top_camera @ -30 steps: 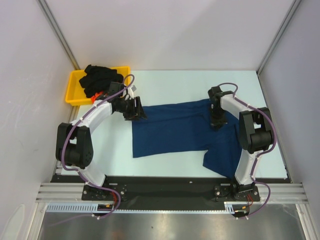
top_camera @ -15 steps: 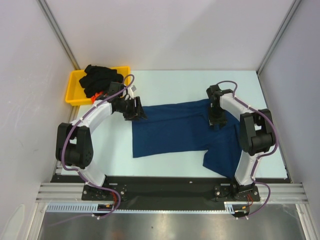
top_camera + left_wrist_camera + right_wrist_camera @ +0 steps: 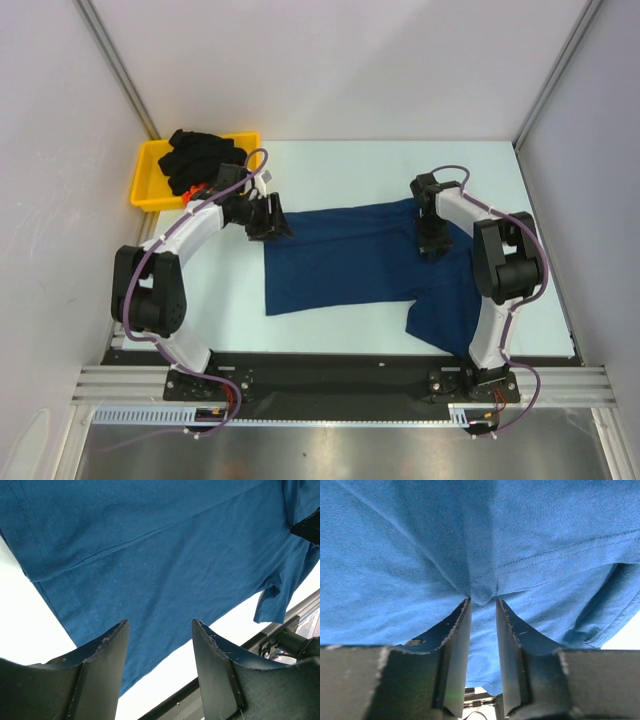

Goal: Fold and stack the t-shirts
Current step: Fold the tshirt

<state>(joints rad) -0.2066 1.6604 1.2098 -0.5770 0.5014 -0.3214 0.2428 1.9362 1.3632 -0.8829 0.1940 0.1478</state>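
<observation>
setting: you look down on a pale table (image 3: 350, 160) boxed in by white walls.
navy t-shirt (image 3: 340, 265): lying at mid-table with its far side folded over, plain side up, one part trailing toward the near right edge.
left gripper (image 3: 272, 228): over the navy shirt's far left corner, fingers spread wide, nothing between them.
right gripper (image 3: 432, 248): down on the navy shirt's right part, fingers a narrow gap apart, a small pucker of cloth standing at their tips.
yellow tray (image 3: 148, 175): beyond the navy shirt's far left corner, near the wall.
black t-shirt (image 3: 200, 152): bunched in that tray, spilling over its rim, a scrap of orange-red cloth (image 3: 186, 190) peeking out beneath.
</observation>
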